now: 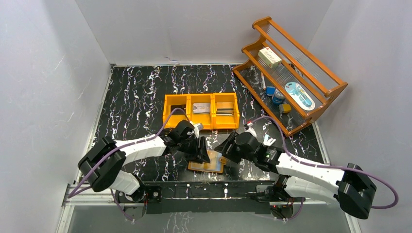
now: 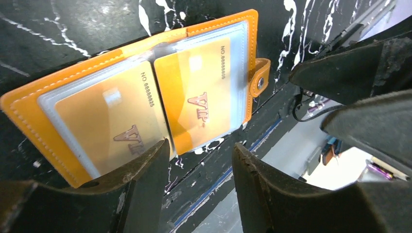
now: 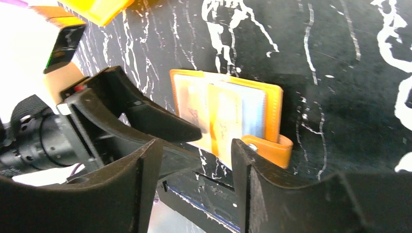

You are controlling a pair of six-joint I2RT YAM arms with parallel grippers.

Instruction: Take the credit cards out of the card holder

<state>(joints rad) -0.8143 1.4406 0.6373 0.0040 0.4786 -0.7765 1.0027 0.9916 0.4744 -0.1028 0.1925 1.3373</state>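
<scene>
The tan-orange card holder point(image 1: 216, 167) lies open on the black marble table near its front edge. In the left wrist view its leather rim point(image 2: 29, 111) frames clear sleeves holding two gold "VIP" credit cards point(image 2: 199, 92), with the strap tab point(image 2: 260, 77) at the right. My left gripper point(image 2: 201, 160) is open and empty, its left fingertip point(image 2: 150, 160) over the holder's near edge. My right gripper point(image 3: 197, 155) is open and empty beside the strap tab point(image 3: 269, 148), just off the holder point(image 3: 274, 104). The left gripper hovers over the holder in the top view, the right just beside it.
An orange three-compartment bin point(image 1: 200, 127) stands behind the holder, with flat black, grey and striped pieces in its compartments. A wooden rack point(image 1: 335, 90) at the back right holds a white box point(image 1: 269, 57) and small items. The table's front edge point(image 1: 209, 184) is right by the holder.
</scene>
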